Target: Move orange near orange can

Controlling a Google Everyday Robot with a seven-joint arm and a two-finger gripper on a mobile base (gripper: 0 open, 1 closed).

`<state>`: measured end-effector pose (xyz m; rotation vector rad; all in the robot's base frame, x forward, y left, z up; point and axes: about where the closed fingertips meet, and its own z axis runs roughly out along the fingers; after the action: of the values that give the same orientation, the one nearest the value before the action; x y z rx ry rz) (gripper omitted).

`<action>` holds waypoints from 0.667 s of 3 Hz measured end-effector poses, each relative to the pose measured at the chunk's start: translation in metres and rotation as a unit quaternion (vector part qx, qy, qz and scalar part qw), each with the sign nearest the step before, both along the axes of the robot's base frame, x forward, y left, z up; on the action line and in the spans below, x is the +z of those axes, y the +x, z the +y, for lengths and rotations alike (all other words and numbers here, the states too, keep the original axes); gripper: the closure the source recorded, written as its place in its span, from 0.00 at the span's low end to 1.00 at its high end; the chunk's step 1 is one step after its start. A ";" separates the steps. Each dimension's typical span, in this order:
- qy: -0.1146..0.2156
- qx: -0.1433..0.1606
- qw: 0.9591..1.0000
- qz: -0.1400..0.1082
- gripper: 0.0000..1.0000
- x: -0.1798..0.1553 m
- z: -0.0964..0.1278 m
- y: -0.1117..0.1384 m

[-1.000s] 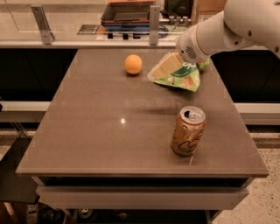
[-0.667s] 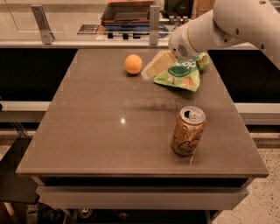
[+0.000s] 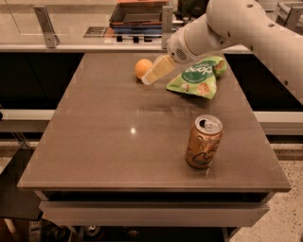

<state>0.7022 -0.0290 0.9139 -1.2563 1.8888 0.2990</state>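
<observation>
The orange (image 3: 141, 67) is a small round fruit on the far middle of the brown table (image 3: 104, 142). The orange can (image 3: 203, 142) stands upright near the front right, orange-brown with a silver top. My gripper (image 3: 150, 77) reaches in from the upper right on a white arm (image 3: 236, 23). Its pale fingers (image 3: 158, 70) sit just right of the orange and partly cover its right side. The gripper is far behind and to the left of the can.
A green snack bag (image 3: 199, 76) with white lettering lies at the far right of the table, right of the orange and behind the can. A counter with a metal rail (image 3: 46, 23) and a dark tray (image 3: 137, 14) runs behind the table.
My arm and gripper have moved left, from over the green bag to right beside the orange. The orange, bag and can have not moved.
</observation>
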 end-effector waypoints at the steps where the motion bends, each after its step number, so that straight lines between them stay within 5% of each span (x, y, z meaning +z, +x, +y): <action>1: -0.003 0.009 1.000 0.005 0.00 -0.017 0.011 0.023; 2: -0.007 0.016 1.000 0.007 0.00 -0.027 0.019 0.042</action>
<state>0.7444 -0.0100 0.8865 -1.2979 1.8871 0.3127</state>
